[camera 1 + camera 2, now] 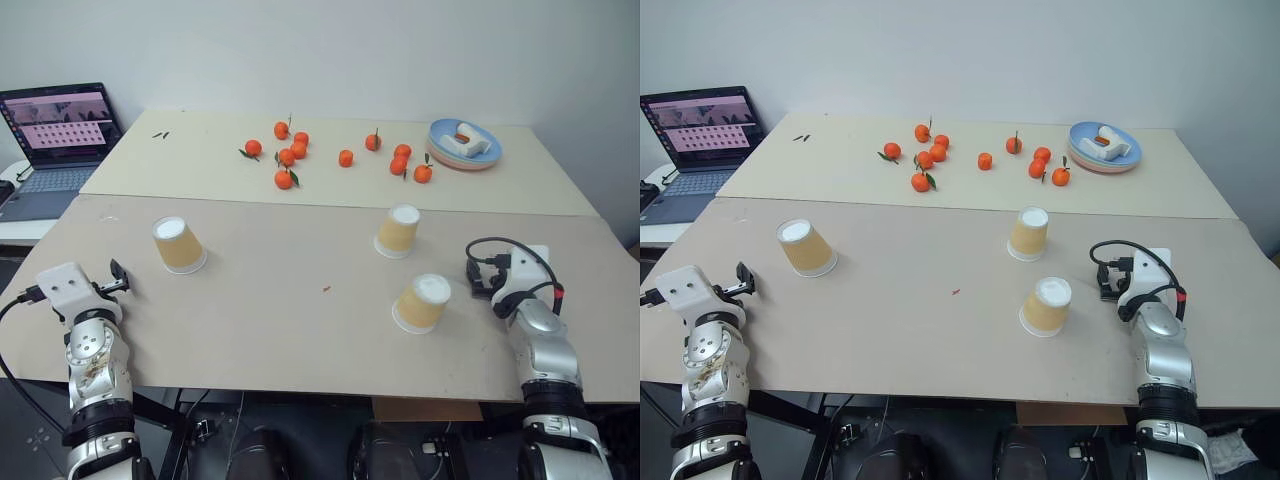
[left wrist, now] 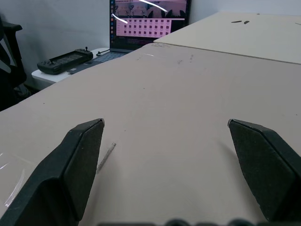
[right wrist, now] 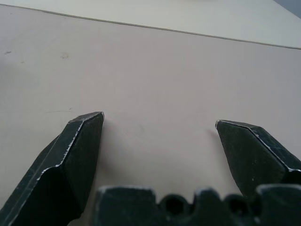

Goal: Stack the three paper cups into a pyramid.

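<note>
While three paper cups [image 1: 180, 245] sit apart, seemingly upturned, both jaws gape.

Three paper cups [image 1: 180, 244] stand upside-down, apart, unstacked.

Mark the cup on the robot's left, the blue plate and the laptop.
Left cup [image 1: 180, 245]: left eye view, on its tan side wall.
Blue plate [image 1: 447, 152]: left eye view, on its left rim.
Laptop [image 1: 62, 122]: left eye view, on the lit screen.
</note>
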`<state>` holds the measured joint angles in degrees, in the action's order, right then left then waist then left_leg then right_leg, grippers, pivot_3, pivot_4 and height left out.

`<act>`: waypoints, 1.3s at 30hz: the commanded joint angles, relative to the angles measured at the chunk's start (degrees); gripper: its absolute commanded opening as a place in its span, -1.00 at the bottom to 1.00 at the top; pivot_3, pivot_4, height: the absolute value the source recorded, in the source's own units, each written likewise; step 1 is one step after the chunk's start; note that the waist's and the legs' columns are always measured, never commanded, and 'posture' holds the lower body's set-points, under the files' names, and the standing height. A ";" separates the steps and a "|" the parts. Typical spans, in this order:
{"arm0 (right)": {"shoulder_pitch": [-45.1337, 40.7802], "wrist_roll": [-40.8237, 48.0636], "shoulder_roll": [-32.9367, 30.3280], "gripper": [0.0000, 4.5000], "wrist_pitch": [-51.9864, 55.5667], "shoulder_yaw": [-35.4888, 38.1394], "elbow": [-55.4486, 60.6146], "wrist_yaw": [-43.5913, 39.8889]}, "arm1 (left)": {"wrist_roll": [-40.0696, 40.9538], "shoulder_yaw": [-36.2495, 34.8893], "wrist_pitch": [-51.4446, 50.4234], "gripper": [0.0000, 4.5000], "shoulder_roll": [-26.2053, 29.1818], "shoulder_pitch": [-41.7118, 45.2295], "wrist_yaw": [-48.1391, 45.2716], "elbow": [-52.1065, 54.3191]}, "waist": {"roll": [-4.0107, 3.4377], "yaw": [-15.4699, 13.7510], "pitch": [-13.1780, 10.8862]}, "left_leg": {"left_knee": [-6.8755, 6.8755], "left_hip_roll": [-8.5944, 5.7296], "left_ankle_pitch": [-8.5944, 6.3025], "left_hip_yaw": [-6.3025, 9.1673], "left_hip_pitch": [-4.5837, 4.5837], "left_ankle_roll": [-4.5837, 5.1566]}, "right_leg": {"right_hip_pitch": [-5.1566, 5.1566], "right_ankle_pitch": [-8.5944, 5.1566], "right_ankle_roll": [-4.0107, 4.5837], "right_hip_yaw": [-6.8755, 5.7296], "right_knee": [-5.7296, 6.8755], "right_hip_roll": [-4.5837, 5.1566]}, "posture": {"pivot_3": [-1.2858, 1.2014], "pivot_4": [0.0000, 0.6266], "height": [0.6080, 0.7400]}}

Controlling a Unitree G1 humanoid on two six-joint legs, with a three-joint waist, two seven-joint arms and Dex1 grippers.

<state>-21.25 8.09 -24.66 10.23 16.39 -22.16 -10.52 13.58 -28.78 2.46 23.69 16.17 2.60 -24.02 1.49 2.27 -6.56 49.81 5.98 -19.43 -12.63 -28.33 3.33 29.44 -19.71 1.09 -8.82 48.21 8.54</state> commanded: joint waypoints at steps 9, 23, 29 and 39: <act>-0.39 -0.05 0.02 0.98 0.07 -0.18 0.43 0.31 | 17.99 -2.88 -11.65 1.00 1.69 17.86 -6.25 12.43 | 0.18 0.06 -0.04 | 0.11 -0.06 -0.03 0.13 -0.21 0.05 | -0.02 -0.01 -0.03 -0.01 -0.04 -0.01 | 0.03 -0.52 -0.17; -1.17 3.71 -6.51 0.98 0.99 -0.88 1.05 -13.02 | 22.52 22.05 -26.88 1.00 22.19 -2.49 -53.30 40.94 | -0.20 0.31 -0.24 | 0.09 -0.01 -0.08 -0.05 0.07 -0.06 | 0.00 -0.12 -0.14 0.10 0.07 -0.09 | 0.03 -0.52 -0.17; 6.10 5.94 -30.39 0.98 2.43 -2.90 -0.16 -44.68 | 20.41 24.29 -24.72 1.00 24.65 -1.22 -61.53 39.03 | -1.11 -2.04 -0.74 | 0.08 -0.23 -0.16 -0.06 -0.67 0.12 | 0.66 -0.11 -0.14 0.14 -0.02 0.08 | 0.03 -0.52 -0.17; 3.55 11.67 -38.43 0.98 9.21 -8.22 9.64 -66.73 | 18.13 26.45 -24.19 1.00 22.84 0.81 -65.64 37.67 | -1.00 0.22 -0.84 | 0.09 0.00 -0.11 -0.08 -0.35 0.07 | 0.43 -0.15 -0.23 0.22 -0.02 -0.08 | 0.03 -0.52 -0.17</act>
<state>-15.99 17.15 -62.82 17.14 8.18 -18.40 -75.25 31.60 -1.94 -22.29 46.50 16.23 -62.22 12.53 0.49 2.49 -7.39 49.87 5.99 -19.53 -12.71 -28.68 3.38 29.88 -19.80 0.95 -8.60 48.19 8.45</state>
